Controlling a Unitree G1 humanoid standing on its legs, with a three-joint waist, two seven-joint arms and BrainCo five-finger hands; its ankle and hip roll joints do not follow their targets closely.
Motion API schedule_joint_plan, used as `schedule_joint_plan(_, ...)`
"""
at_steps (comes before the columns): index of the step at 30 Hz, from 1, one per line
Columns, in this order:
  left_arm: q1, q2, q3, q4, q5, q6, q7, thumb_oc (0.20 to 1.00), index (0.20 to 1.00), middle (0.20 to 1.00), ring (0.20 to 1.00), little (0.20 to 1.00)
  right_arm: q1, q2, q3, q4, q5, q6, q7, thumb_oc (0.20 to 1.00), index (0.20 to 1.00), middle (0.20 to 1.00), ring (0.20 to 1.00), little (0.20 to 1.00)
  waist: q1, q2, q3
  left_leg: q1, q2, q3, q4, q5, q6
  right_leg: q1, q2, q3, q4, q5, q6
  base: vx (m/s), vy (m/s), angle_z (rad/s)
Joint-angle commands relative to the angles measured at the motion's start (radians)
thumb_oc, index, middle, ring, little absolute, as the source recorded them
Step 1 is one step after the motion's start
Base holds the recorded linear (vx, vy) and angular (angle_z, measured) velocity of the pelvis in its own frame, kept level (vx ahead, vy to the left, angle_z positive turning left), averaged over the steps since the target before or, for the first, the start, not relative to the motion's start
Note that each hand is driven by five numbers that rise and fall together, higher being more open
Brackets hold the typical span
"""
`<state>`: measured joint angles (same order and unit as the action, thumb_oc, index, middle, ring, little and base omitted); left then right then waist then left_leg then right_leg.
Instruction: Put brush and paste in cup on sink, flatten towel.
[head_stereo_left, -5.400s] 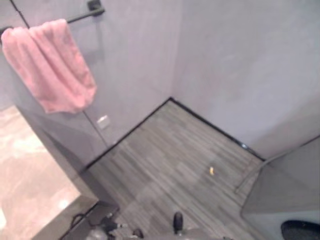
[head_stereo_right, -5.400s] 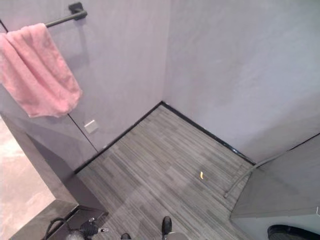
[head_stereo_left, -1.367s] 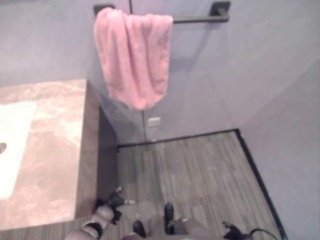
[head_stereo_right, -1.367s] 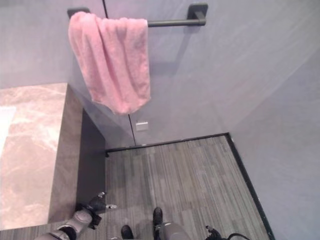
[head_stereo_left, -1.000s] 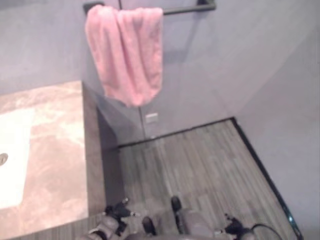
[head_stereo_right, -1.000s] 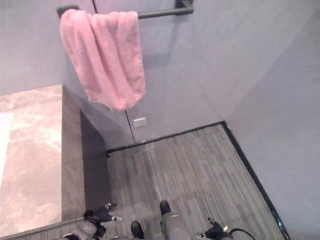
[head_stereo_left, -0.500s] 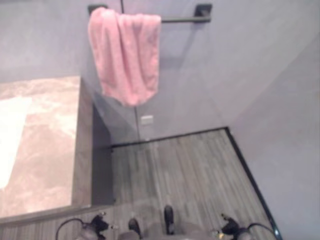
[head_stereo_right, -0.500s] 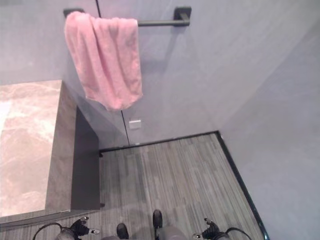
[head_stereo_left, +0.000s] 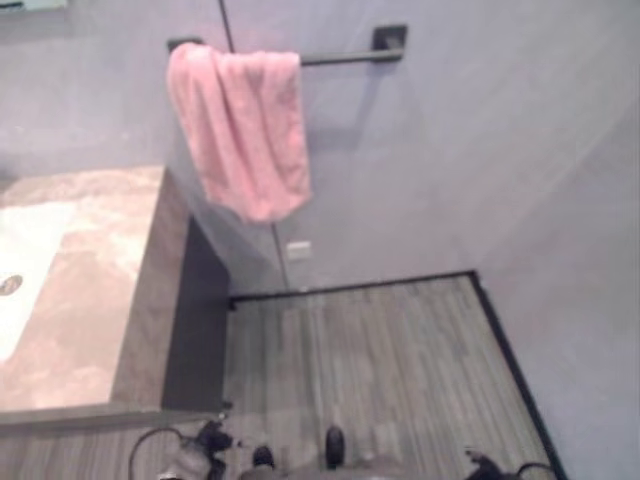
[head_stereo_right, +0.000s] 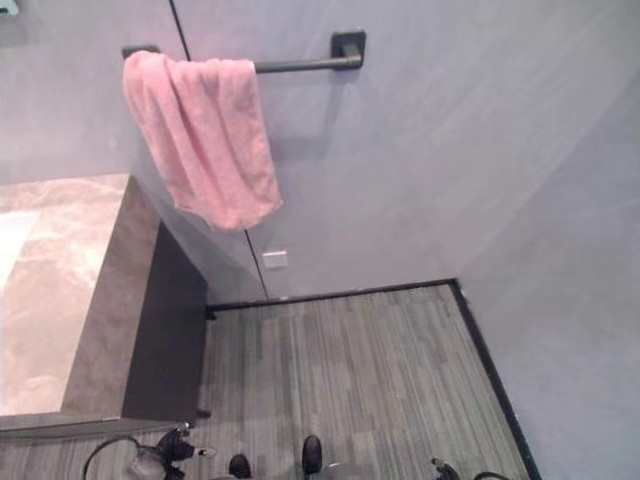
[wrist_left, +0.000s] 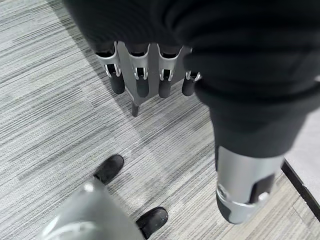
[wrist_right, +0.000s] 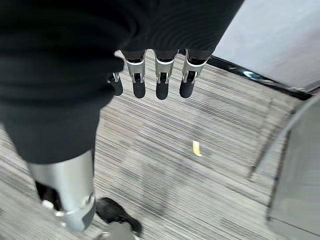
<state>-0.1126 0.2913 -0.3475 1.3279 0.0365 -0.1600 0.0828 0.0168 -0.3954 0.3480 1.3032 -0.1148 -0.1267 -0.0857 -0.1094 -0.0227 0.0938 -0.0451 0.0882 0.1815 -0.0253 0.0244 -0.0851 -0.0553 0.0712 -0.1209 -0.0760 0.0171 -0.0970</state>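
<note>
I judged the towel step not yet done: the pink terry towel (head_stereo_right: 205, 140) hung bunched at one end of the dark wall bar (head_stereo_right: 300, 63), to the right of the marble sink counter (head_stereo_right: 60, 290). My left hand (wrist_left: 145, 75) and right hand (wrist_right: 157, 75) hung low over grey floor (head_stereo_right: 350, 370), fingers relaxed, holding nothing. I could not judge the brush step.

I stand in what looks like a bathroom. A pink towel (head_stereo_right: 203, 140) hangs bunched over a dark rail (head_stereo_right: 300, 64) on the far grey wall. To my left a marble-patterned desk (head_stereo_left: 110, 290) carries a white sink (head_stereo_left: 20, 285), its drain blurred. Grey striped floor (head_stereo_right: 340, 370) spreads below.
</note>
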Motion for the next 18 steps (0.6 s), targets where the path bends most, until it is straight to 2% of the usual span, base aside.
schedule_joint_plan(1, -0.007, 0.021, 0.012, 0.038, 0.005, 0.004, 0.01, 1.0, 1.0, 1.0, 1.0, 1.0, -0.005, 0.019, 0.001, 0.016, -0.002, -0.003, -0.014, 1.0, 1.0, 1.0, 1.0, 1.0, -0.009, -0.035, -0.014, 0.038, -0.063, 0.01, 0.012, -0.111, 0.073, -0.014, -0.026, 0.093, 0.138, -0.175, 0.105, 0.1, 0.158, -0.07)
schedule_joint_plan(5, -0.001, 0.028, 0.016, 0.045, 0.012, 0.005, 0.009, 1.0, 1.0, 1.0, 1.0, 1.0, -0.012, 0.031, 0.025, 0.001, -0.026, -0.005, -0.012, 1.0, 1.0, 1.0, 1.0, 1.0, 0.004, -0.034, -0.02, 0.052, -0.074, -0.003, -0.018, -0.112, 0.082, -0.001, -0.031, 0.104, 0.112, -0.159, 0.115, 0.05, 0.145, -0.2)
schedule_joint_plan(13, 0.008, 0.029, 0.026, 0.047, 0.006, 0.004, 0.012, 1.0, 1.0, 1.0, 1.0, 1.0, -0.018, 0.053, 0.016, -0.023, 0.024, -0.01, 0.007, 1.0, 1.0, 1.0, 1.0, 1.0, 0.017, -0.034, -0.026, 0.072, -0.091, 0.003, -0.038, -0.124, 0.102, 0.012, -0.043, 0.123, 0.093, -0.142, 0.134, 0.03, 0.138, -0.06)
schedule_joint_plan(18, 0.017, 0.028, 0.031, 0.05, 0.005, 0.004, 0.011, 1.0, 1.0, 1.0, 1.0, 1.0, -0.022, 0.064, 0.02, -0.021, 0.027, -0.007, 0.01, 1.0, 1.0, 1.0, 1.0, 1.0, 0.034, -0.036, -0.031, 0.079, -0.104, -0.021, -0.058, -0.125, 0.116, 0.01, -0.046, 0.142, 0.083, -0.13, 0.144, 0.01, 0.082, -0.1)
